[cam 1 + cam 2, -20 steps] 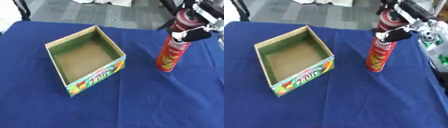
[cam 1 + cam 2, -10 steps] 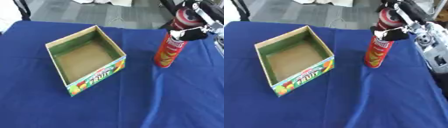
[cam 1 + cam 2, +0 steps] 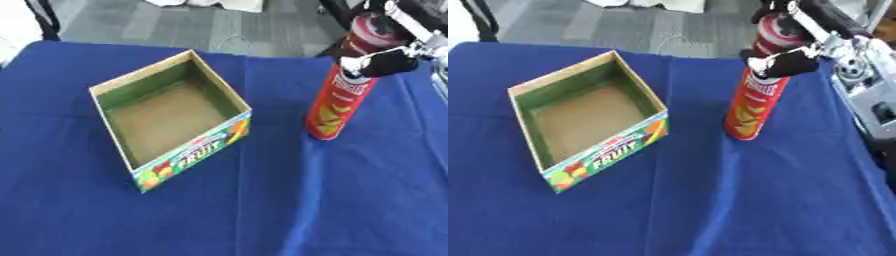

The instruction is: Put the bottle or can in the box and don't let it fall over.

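**Tall chip can gripped near its top, box waiting empty**

Left of centre, nearest me, the open cardboard fruit box (image 3: 171, 117) sits empty on the blue tablecloth (image 3: 262, 210). Beyond it, at upper right, the red chip can (image 3: 341, 97) stands tilted, well apart from the box. My right hand (image 3: 785, 62) is curled round its upper part. I judge the can light, stiff, smooth and top-heavy; a lower hold would steady it.

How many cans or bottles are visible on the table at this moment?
1: a tall red can, right of the cardboard box, gripped near its top by the right hand. None visible inside the box.
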Tool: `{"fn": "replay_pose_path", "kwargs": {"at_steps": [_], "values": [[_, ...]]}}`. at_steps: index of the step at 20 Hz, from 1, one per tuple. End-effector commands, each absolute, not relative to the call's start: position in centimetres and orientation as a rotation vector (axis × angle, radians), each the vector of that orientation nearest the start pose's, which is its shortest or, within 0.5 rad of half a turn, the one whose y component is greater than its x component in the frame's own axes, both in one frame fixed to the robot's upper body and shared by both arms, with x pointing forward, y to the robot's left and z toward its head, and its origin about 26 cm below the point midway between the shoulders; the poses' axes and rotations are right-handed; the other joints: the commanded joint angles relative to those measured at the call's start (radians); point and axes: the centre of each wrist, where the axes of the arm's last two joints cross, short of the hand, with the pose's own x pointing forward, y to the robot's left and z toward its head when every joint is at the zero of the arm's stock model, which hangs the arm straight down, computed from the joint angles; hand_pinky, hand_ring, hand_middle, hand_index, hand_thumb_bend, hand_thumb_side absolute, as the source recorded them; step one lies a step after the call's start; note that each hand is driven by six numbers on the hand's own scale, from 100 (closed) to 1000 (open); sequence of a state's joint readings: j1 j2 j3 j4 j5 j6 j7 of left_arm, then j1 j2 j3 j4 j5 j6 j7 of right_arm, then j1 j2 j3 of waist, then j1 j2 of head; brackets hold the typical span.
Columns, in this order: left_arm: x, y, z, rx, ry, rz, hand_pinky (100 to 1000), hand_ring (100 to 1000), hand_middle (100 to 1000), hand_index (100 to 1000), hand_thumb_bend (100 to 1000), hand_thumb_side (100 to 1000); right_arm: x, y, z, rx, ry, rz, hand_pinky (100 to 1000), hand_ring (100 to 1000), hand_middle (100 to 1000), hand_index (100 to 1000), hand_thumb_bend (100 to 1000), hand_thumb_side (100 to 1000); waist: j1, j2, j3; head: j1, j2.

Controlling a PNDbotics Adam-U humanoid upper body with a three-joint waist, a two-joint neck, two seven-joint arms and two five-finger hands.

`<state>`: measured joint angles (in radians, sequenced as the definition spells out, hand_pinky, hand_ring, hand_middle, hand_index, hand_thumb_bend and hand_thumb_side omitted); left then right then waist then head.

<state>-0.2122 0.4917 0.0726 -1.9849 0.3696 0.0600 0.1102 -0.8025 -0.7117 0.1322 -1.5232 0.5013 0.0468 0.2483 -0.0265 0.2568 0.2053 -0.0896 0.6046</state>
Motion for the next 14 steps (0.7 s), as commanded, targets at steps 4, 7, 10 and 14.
{"fn": "replay_pose_path", "kwargs": {"at_steps": [4, 7, 10, 14], "values": [[28.7, 31.5, 20.7, 0.069, -2.149, -0.162, 487, 580, 631, 735, 193, 855, 37.0, -30.0, 35.3, -1.008, -1.966, 1.106, 100, 100, 100, 137, 100, 100, 0.002, -0.037, -0.001, 0.004, 0.007], [28.7, 31.5, 20.7, 0.07, -2.148, -0.164, 488, 580, 632, 735, 193, 854, 36.4, -29.4, 36.4, -0.997, -2.018, 1.082, 100, 100, 100, 135, 100, 100, 0.0, -0.041, -0.001, 0.003, 0.012], [28.7, 31.6, 20.7, 0.072, -2.145, -0.165, 488, 579, 632, 735, 193, 853, 35.9, -28.7, 37.4, -0.991, -2.067, 1.065, 100, 100, 100, 133, 100, 100, -0.004, -0.045, 0.002, 0.0, 0.014], [28.7, 31.5, 20.7, 0.071, -2.144, -0.169, 488, 579, 633, 735, 194, 852, 35.1, -26.8, 38.8, -0.964, -2.163, 1.073, 100, 100, 100, 129, 100, 100, -0.009, -0.052, 0.01, -0.005, 0.021]]}}
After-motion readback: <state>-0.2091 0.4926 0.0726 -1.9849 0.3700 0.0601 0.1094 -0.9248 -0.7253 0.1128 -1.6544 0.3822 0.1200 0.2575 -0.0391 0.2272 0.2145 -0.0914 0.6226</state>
